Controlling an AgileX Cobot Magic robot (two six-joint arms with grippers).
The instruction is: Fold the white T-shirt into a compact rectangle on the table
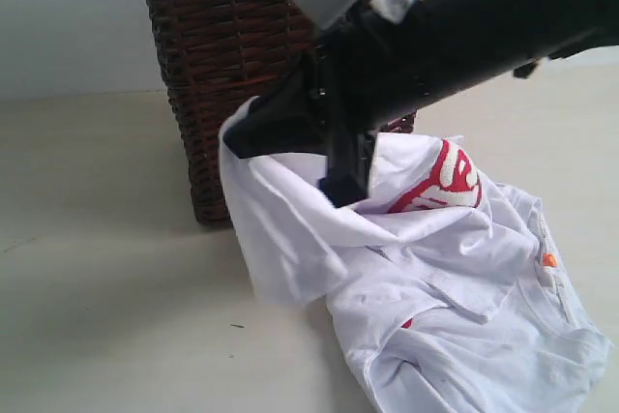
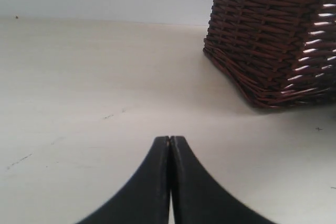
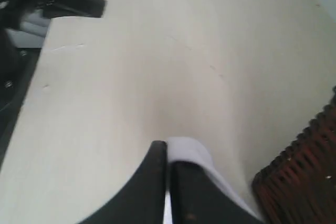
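Now, right pincer (image 3: 168, 148) pinching crumpled white T-shirt (image 1: 455, 287) beside woven brown wicker basket (image 1: 232, 74); left pincer (image 2: 170, 141) pressed together, empty.

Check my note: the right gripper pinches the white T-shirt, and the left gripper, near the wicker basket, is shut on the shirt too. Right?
No: the left gripper is shut but holds nothing; the left wrist view shows bare table past its tips. The right gripper does pinch the white T-shirt, and the wicker basket is near.
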